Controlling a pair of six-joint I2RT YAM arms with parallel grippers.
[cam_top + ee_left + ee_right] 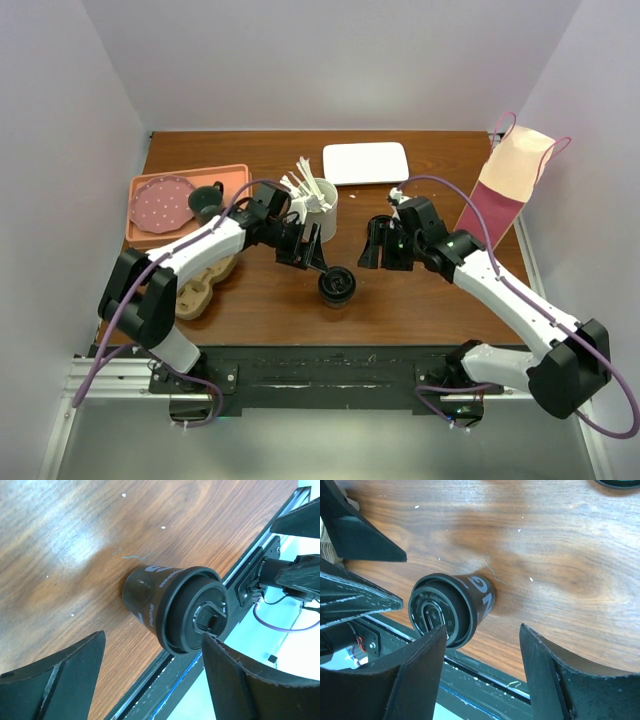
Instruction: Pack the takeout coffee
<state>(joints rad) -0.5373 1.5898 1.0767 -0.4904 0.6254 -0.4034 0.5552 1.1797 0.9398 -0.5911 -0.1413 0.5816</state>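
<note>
Takeout coffee (479, 596) lettering only partly legible

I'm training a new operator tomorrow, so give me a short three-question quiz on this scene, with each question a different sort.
1. True or false: the takeout coffee stands upright on the table with its lid on.
2. Which thing sits on the pink tray? A) dark grey mug B) white cup of stirrers C) paper bag
3. Fill in: the left pincer and right pincer are both ____, and neither grips the takeout coffee.
Key: 1 true; 2 A; 3 open.
</note>
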